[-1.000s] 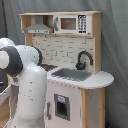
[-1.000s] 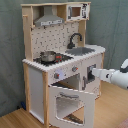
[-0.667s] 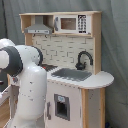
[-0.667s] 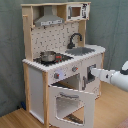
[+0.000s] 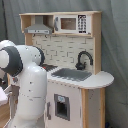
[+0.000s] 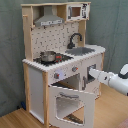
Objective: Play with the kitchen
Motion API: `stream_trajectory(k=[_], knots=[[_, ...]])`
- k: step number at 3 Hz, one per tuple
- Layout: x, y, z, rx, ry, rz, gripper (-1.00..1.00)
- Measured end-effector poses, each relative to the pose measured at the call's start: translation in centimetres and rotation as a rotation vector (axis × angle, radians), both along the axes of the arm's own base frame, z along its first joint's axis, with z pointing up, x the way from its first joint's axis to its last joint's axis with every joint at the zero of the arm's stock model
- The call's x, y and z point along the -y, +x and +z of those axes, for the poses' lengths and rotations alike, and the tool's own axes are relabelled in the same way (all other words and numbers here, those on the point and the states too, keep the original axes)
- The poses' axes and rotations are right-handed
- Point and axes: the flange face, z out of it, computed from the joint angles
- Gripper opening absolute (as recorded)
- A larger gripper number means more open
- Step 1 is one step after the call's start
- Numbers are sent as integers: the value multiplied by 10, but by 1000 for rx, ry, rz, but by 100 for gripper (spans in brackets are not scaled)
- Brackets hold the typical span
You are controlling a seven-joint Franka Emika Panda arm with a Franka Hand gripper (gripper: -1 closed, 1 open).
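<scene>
The kitchen [image 6: 37,75] is a tall white and light-wood toy with a grey hood [image 6: 49,21], a black faucet [image 6: 75,39], a sink [image 6: 82,50] and a small pot [image 6: 48,56] on the hob. Knobs [image 6: 59,75] line its front. Its windowed oven door [image 6: 70,102] hangs open, tilted outward. In the second exterior view my gripper [image 6: 93,74] reaches in from the right, close to the kitchen's front just above the open door. In the first exterior view the kitchen [image 5: 90,87] shows its faucet [image 5: 84,59] and sink [image 5: 72,75], and my gripper shows partly at the left edge.
A grey-green curtain [image 6: 112,25] hangs behind the kitchen. The floor [image 6: 110,112] is wood. My white arm [image 6: 116,81] enters from the second exterior view's right; in the first exterior view it covers the kitchen's left lower part.
In the second exterior view my arm has moved left, bringing the gripper closer to the kitchen's front. The oven door stays open.
</scene>
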Motion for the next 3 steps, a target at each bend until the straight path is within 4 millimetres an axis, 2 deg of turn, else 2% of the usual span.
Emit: stream_trajectory(k=[3], knots=[[23,32,-25,168,119,99,100]])
